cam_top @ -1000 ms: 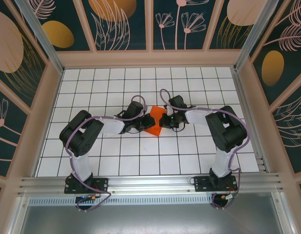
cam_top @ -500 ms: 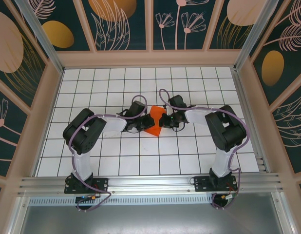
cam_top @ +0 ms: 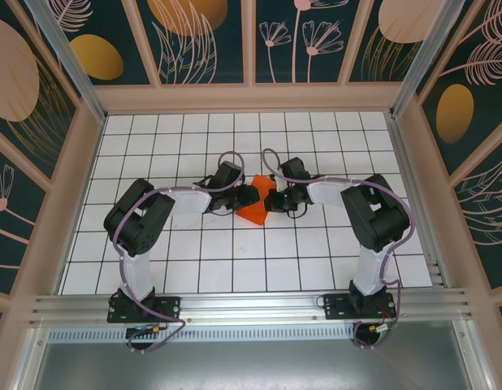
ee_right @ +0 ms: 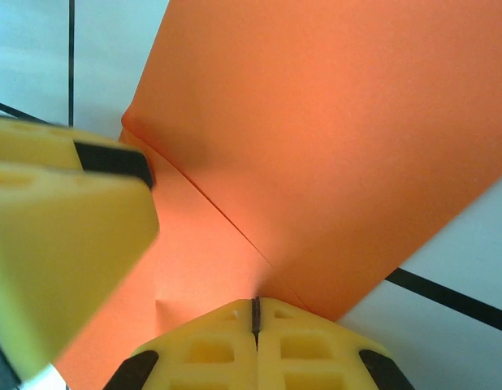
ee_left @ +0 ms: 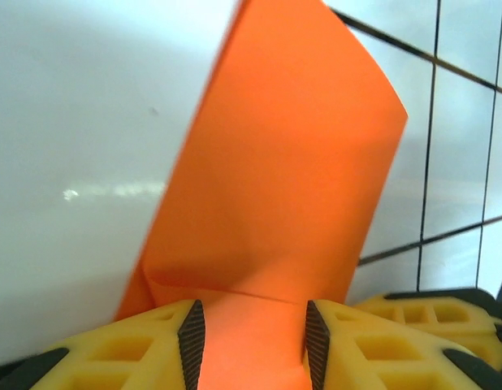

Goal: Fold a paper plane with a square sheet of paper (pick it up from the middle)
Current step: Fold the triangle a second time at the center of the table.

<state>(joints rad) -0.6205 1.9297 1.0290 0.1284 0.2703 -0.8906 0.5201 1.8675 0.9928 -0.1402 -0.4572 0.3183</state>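
The square sheet of paper (cam_top: pixel 254 208), bright orange and folded over with a crease, lies on the tiled table between the two grippers. My left gripper (cam_top: pixel 244 197) is at its left edge. In the left wrist view its jaws (ee_left: pixel 249 315) stand apart, with the paper (ee_left: pixel 292 154) running between the pads untouched by them. My right gripper (cam_top: pixel 272 201) is at the sheet's right edge. Seen from the right wrist, its fingertips (ee_right: pixel 255 303) are pressed together on the edge of the paper (ee_right: pixel 332 122), where a fold line ends. The left gripper's yellow finger (ee_right: pixel 64 227) looms on the left.
The white gridded table (cam_top: pixel 259 268) has open tiles in front of and behind the arms. Wooden walls (cam_top: pixel 251 99) with patterned panels enclose it at the back and both sides. An aluminium rail (cam_top: pixel 251 307) runs along the near edge by the arm bases.
My left gripper has opened its jaws and let go of the paper, and its wrist has shifted slightly toward the back. The right gripper has stayed shut on the sheet.
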